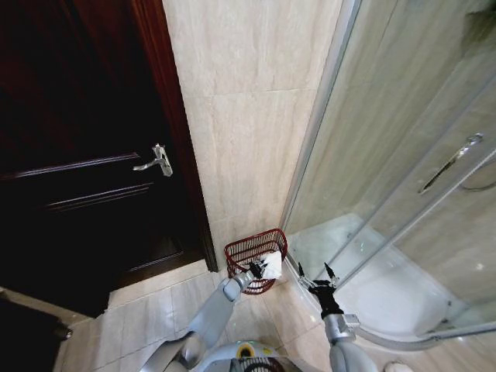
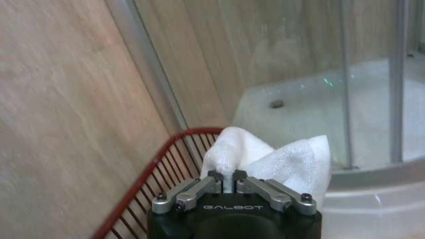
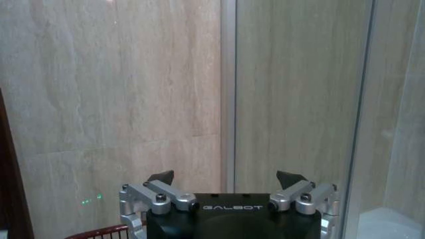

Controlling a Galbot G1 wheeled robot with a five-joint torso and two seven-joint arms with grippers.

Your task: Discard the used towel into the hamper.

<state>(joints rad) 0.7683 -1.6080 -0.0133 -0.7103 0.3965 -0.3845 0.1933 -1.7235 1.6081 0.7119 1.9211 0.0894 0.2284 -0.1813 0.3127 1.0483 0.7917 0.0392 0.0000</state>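
The hamper (image 1: 249, 248) is a small dark red wire basket on the floor against the tiled wall, between the door and the shower. My left gripper (image 1: 256, 270) hangs over the hamper's near rim, shut on a white towel (image 1: 272, 263). In the left wrist view the towel (image 2: 279, 159) bunches up from the closed fingertips, with the hamper's rim (image 2: 159, 164) curving just beyond and below. My right gripper (image 1: 316, 275) is to the right of the hamper, in front of the shower, open and holding nothing. In the right wrist view that gripper (image 3: 226, 177) faces the wall, its fingers spread wide.
A dark wooden door (image 1: 77, 155) with a metal handle (image 1: 155, 161) stands at the left. A glass shower enclosure (image 1: 403, 155) with a white tray (image 1: 387, 294) rises at the right. Beige tiled wall (image 1: 240, 101) is behind the hamper, tiled floor (image 1: 155, 310) in front.
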